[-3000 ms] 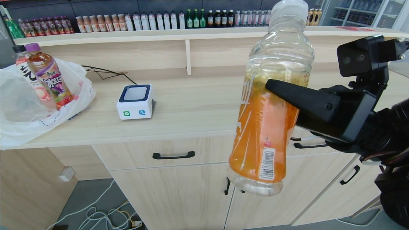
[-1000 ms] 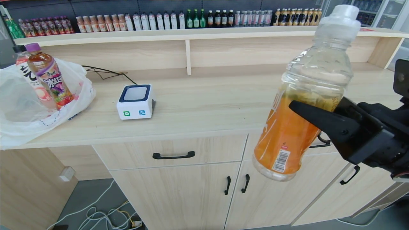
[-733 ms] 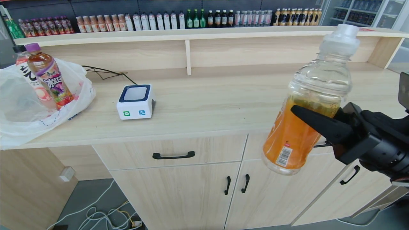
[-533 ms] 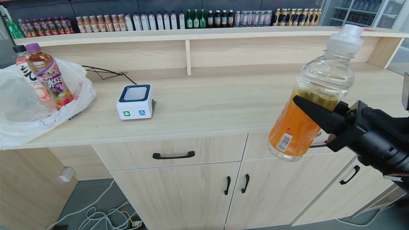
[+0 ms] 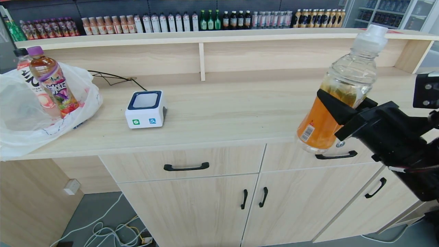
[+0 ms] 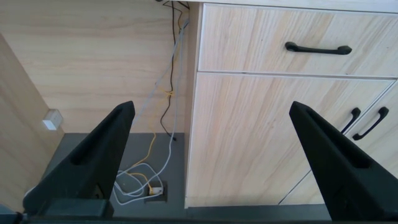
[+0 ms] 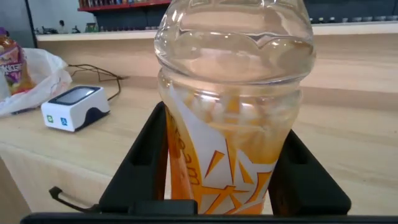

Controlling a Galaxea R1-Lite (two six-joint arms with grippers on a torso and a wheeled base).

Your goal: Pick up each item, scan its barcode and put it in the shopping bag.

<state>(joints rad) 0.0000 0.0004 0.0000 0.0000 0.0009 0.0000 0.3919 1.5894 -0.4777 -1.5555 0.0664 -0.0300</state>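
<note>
My right gripper (image 5: 337,106) is shut on an orange drink bottle (image 5: 336,99) with a clear cap, held tilted above the counter's front edge at the right; its barcode label faces down and left. The same bottle (image 7: 233,134) sits between the black fingers (image 7: 140,168) in the right wrist view. A white scanner (image 5: 145,109) with a dark-rimmed top stands on the counter (image 5: 223,113) left of centre. The white shopping bag (image 5: 24,120) lies at the far left with two bottles (image 5: 51,82) in it. My left gripper (image 6: 211,155) hangs open below counter height, facing the cabinet fronts.
A raised shelf (image 5: 205,37) runs along the back of the counter, with a vertical divider near the middle. A black cable (image 5: 109,78) trails behind the scanner. Drawers and doors with black handles (image 5: 186,167) lie below; loose cables (image 5: 113,233) lie on the floor.
My right gripper carried the orange bottle away from the camera, rightward and forward toward the counter edge; the bottle tilted with its cap to the right. Scanner and bag did not move.
</note>
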